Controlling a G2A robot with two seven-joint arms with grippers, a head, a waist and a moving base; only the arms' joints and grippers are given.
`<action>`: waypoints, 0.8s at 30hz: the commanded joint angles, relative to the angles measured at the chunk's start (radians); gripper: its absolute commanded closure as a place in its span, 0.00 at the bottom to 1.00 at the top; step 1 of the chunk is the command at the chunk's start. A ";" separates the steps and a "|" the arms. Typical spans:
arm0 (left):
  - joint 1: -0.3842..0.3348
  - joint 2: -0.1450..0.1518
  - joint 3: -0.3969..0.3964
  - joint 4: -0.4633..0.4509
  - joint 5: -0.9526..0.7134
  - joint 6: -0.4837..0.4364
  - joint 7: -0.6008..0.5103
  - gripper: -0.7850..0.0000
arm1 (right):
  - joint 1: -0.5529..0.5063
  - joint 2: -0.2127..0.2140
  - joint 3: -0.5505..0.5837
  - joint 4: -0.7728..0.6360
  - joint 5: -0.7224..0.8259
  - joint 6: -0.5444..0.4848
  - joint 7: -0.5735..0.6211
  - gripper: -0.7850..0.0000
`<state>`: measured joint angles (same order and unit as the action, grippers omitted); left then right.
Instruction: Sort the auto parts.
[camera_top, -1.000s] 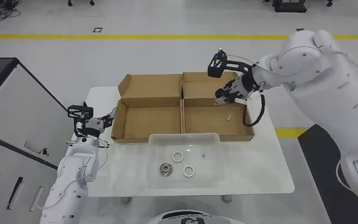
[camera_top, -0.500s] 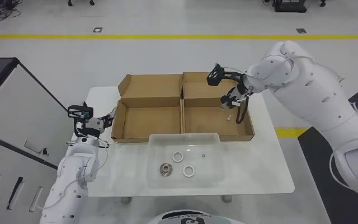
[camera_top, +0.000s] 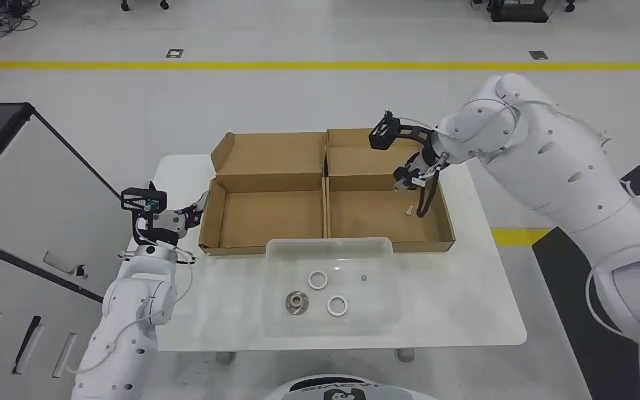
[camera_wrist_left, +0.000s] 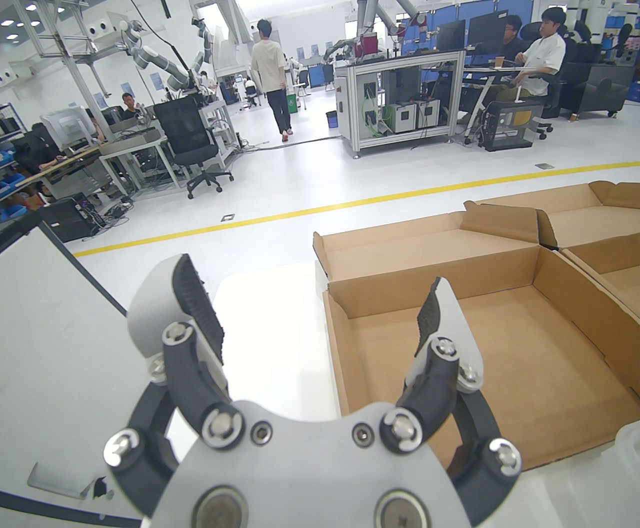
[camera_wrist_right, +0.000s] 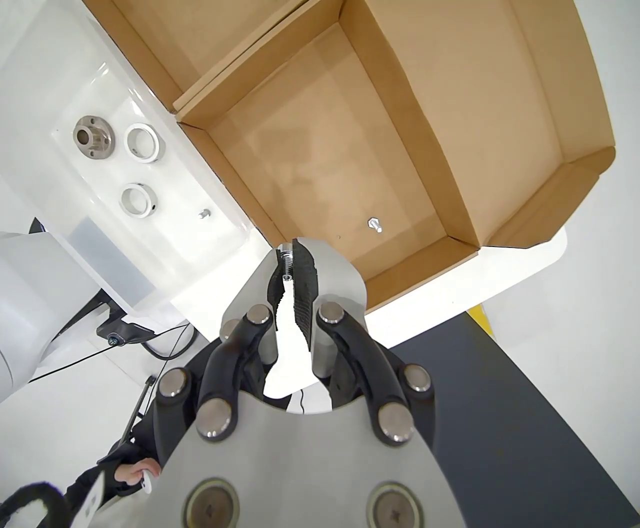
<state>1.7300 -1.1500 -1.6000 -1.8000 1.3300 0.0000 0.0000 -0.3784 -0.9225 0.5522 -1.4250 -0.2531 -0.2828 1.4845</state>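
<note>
Brown cardboard boxes (camera_top: 265, 220), white rings (camera_top: 317, 280), silver flange (camera_top: 296, 301)

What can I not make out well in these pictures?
- Right wrist view: the small threaded part held by the right gripper, mostly hidden between its pads.
- Top view: the tiny part in the clear tray, too small to identify.
- Left wrist view: the clear tray, cut off by the picture's edge.
</note>
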 joint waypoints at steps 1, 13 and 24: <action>0.000 0.000 0.000 0.000 0.000 0.000 0.000 0.00 | 0.000 0.000 0.000 0.000 0.000 0.000 0.000 1.00; 0.000 0.000 0.000 0.000 0.000 0.000 0.000 0.00 | -0.013 -0.053 -0.085 0.093 -0.154 0.215 -0.061 1.00; 0.000 0.000 0.000 0.000 0.000 0.000 0.000 0.00 | 0.021 -0.197 -0.211 0.361 -0.157 0.223 -0.127 1.00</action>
<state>1.7300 -1.1500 -1.6000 -1.8000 1.3300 0.0000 0.0000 -0.3600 -1.1036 0.3518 -1.0983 -0.4095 -0.0585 1.3630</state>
